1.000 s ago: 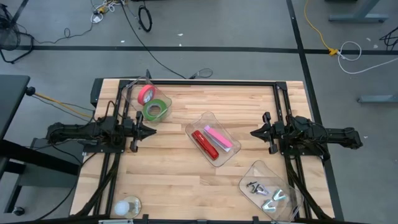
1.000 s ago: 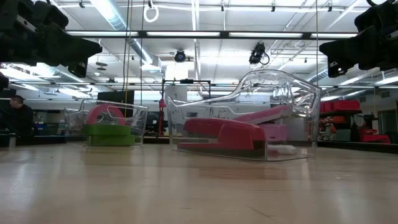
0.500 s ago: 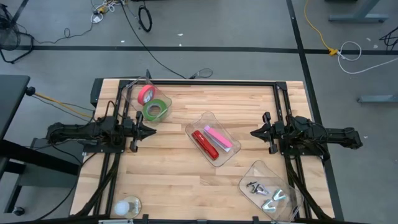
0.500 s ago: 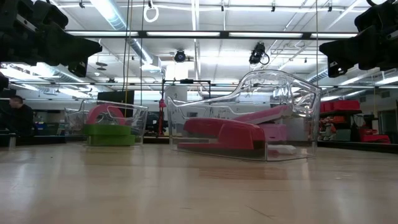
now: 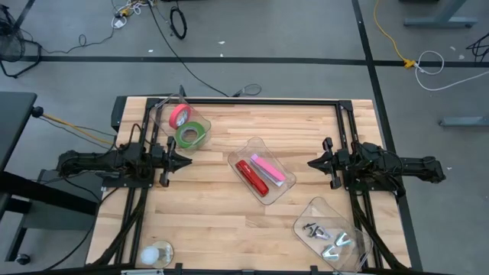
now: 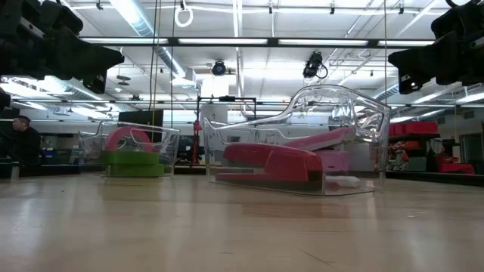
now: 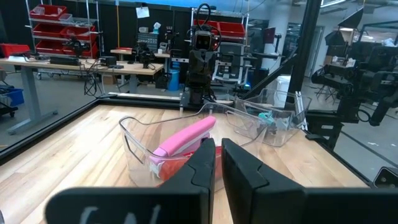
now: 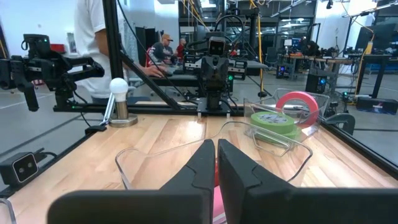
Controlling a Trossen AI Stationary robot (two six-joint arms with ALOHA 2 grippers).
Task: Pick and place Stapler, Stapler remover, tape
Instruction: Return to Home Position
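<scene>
1. Nearest the table's front edge, to the right of the center bin (image 5: 252, 146), the bottom bin (image 5: 309, 208) holds the staple removers (image 5: 325, 233).
2. The pink stapler (image 5: 267, 169) lies beside a red stapler (image 5: 250, 176) in the center bin. The left gripper (image 5: 183, 161) and the right gripper (image 5: 313, 163) flank it, raised, with fingers together and empty.
3. Farther off, to the center bin's left, the top bin (image 5: 164, 111) carries the pink tape (image 5: 179, 115) and a green tape (image 5: 189, 136).
4. Sorting looks complete. Draw each arm straight back from the center bin, high and level, so no clear wall gets clipped.

Wooden table (image 5: 221, 218) with three clear bins (image 5: 282, 191)
</scene>
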